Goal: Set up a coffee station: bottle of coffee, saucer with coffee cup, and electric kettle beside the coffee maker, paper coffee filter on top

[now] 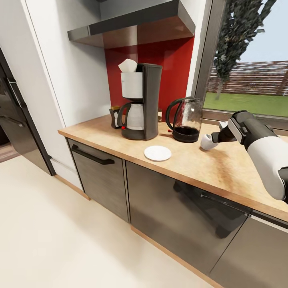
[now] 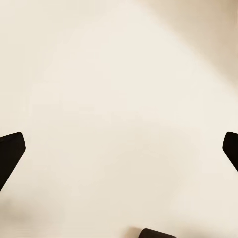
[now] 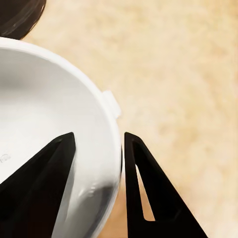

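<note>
Head view shows the right claw (image 1: 212, 141) clamped on the rim of the coffee cup (image 1: 207, 142), held tilted just above the table (image 1: 224, 168). The saucer (image 1: 157, 153) lies flat at 9 o'clock from the cup (well apart). Behind it stands the coffee maker (image 1: 140, 102) with the paper coffee filter (image 1: 129, 65) on top; the electric kettle (image 1: 185, 119) is just beside, at 3 o'clock. The bottle of coffee (image 1: 115, 117) stands at its 9 o'clock. The left claw (image 2: 119, 153) is spread apart over pale floor (image 2: 119, 89).
</note>
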